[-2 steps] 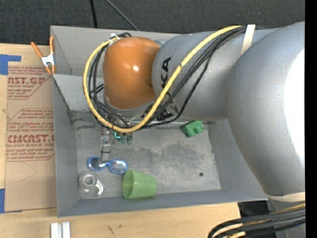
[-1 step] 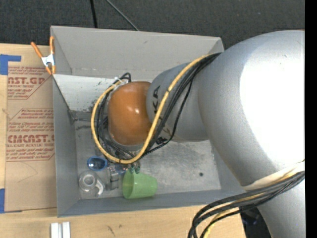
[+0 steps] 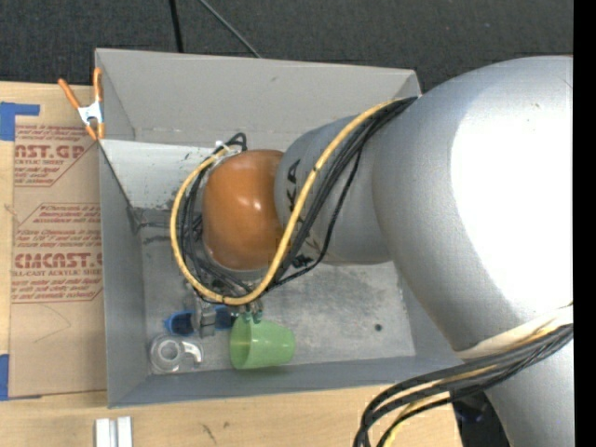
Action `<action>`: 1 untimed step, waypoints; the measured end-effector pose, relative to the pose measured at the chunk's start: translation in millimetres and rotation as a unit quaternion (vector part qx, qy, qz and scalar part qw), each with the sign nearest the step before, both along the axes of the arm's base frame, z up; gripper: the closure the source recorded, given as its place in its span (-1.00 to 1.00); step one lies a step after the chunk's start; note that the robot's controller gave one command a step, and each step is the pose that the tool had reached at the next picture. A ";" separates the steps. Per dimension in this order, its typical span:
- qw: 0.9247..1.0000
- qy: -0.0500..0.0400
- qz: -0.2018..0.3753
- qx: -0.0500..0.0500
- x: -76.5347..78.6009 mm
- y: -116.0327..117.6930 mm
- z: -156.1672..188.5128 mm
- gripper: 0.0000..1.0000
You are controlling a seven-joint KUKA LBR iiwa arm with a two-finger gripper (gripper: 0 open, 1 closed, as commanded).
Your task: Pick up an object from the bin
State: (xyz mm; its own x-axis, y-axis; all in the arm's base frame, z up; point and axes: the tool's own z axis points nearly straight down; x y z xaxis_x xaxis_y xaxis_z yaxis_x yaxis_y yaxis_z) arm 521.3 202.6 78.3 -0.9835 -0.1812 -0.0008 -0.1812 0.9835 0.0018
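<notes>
- Camera view: the orange wrist cover (image 3: 240,208) is seen inside the grey bin (image 3: 121,250), above and left of the green cup (image 3: 262,344).
- The gripper (image 3: 214,302) is placed over small blue pieces (image 3: 179,324), just left of the green cup; its opening and any hold cannot be told.
- A clear cup (image 3: 175,354) is shown left of the green cup.
</notes>
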 end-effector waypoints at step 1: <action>1.000 -0.004 0.011 0.001 -32.6 9.2 165.8 1.00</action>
